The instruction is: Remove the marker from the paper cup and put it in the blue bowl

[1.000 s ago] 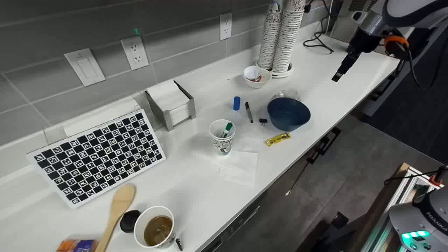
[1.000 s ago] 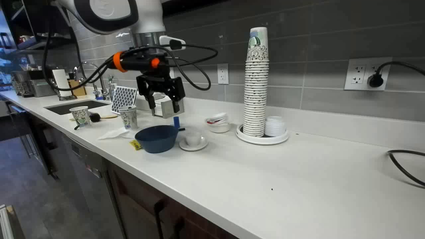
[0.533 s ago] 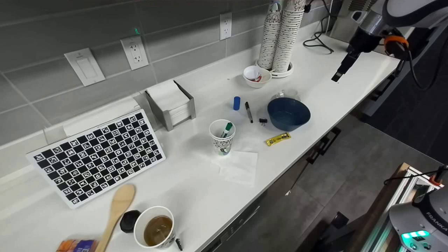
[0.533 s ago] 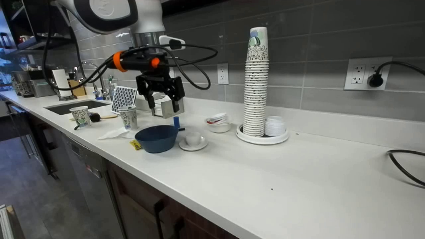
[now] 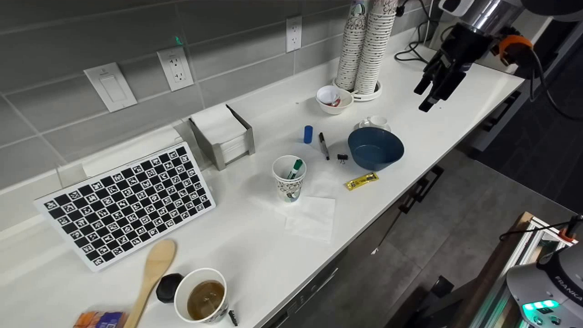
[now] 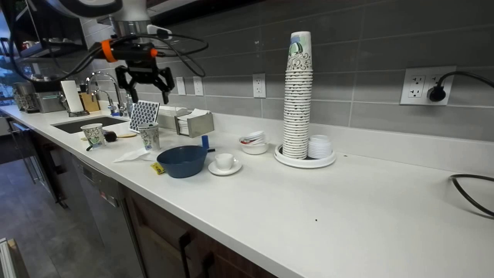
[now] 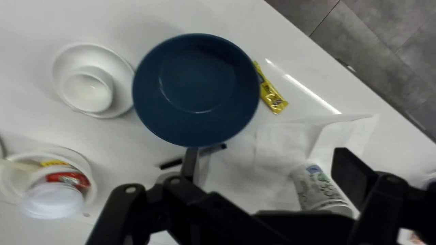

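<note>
Wrist view shows the black two-fingered claw [image 7: 265,152] spread, presumably ready for grasping. In an exterior view, the slim green-and-white marker [image 5: 295,170] leans inside the white printed paper cup [image 5: 288,187], whose side probably props it.

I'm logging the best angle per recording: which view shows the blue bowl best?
The wrist view: it looks down into the blue bowl, which appears largest there, with its inside and nearly the whole rim visible. Both exterior views show it too, but smaller and at a slant, with its outer side visible.
</note>
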Robot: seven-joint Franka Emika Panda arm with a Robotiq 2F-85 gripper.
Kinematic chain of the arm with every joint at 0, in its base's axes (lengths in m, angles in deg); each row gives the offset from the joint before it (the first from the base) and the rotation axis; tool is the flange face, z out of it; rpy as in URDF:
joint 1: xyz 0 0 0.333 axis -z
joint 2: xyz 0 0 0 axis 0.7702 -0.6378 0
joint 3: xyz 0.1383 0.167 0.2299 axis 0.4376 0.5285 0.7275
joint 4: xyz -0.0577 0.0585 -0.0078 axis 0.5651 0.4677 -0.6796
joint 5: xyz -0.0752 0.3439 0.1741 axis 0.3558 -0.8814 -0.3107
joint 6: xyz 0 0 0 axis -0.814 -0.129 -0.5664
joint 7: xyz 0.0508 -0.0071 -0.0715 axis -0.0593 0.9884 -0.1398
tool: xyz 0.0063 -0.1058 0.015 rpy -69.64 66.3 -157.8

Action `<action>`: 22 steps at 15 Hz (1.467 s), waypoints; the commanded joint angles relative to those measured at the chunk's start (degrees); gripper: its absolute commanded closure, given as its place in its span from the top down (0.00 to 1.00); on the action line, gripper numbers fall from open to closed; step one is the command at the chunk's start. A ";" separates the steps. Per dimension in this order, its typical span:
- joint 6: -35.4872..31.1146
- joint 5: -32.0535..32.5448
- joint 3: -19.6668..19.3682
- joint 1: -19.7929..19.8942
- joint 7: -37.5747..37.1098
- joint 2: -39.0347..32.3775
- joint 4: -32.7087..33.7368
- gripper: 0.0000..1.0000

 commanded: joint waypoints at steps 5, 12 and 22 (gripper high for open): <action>-10.02 -5.15 9.93 -14.57 4.38 3.89 -6.37 1.00; -14.06 -6.24 9.48 -18.12 8.83 0.51 -4.78 1.00; -0.60 -16.14 12.30 -19.14 33.94 -25.38 22.70 1.00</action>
